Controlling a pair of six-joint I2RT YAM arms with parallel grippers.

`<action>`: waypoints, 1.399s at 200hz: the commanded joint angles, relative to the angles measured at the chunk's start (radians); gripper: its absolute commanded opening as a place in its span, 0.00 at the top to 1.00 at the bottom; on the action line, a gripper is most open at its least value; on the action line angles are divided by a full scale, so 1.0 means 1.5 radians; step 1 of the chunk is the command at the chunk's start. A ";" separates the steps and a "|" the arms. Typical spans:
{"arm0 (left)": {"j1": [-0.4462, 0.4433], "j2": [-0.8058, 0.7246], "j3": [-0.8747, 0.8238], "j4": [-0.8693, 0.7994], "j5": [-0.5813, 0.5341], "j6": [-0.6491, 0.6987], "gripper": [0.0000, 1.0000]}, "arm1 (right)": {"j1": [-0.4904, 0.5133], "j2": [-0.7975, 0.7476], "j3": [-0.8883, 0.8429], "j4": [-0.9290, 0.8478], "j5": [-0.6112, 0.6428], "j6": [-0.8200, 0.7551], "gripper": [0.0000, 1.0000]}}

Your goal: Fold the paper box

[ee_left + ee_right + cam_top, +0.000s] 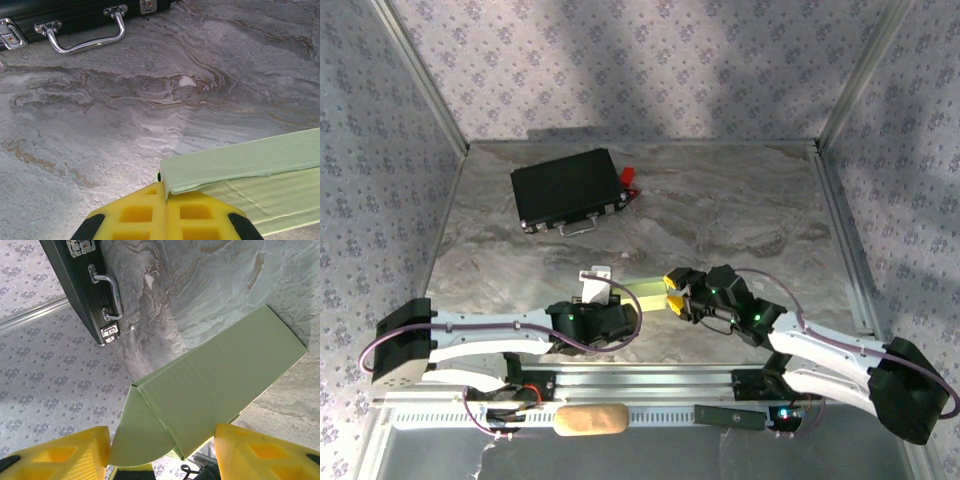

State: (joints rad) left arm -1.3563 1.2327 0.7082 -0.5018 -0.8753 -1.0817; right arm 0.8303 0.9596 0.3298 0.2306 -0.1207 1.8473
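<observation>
Left gripper (165, 200) was clamped shut on the paper box (250, 170) edge. Right gripper (160, 442) stood with fingers apart, straddling the box's flap end. A black case (567, 188) lay well apart on the table (740, 210).

A grey marbled surface (740, 200) with brownish veins sits between walls (380, 200) papered in pale lilac with a small flower print. Metal posts (418, 70) run up the back corners. Soft slanting bands of light and shadow cross the back wall (640, 60).
</observation>
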 commanded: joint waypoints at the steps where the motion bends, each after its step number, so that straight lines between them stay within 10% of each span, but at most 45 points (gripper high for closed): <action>1: -0.008 -0.005 0.020 -0.004 0.008 0.016 0.94 | -0.002 0.008 0.001 -0.001 -0.003 -0.001 0.44; 132: 0.009 -0.249 -0.025 0.011 0.127 -0.026 0.39 | -0.004 0.011 0.004 -0.038 0.015 -0.016 0.51; 195: 0.236 -0.279 -0.122 0.185 0.401 0.003 0.41 | -0.003 0.007 0.005 -0.048 0.017 -0.022 0.52; 280: 0.243 -0.268 -0.203 0.249 0.428 -0.042 0.65 | -0.001 0.008 0.003 -0.051 0.017 -0.026 0.58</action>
State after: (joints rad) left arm -0.9947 0.8684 0.4290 -0.1375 -0.2428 -1.1313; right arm 0.8288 0.9676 0.3298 0.1986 -0.1165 1.8244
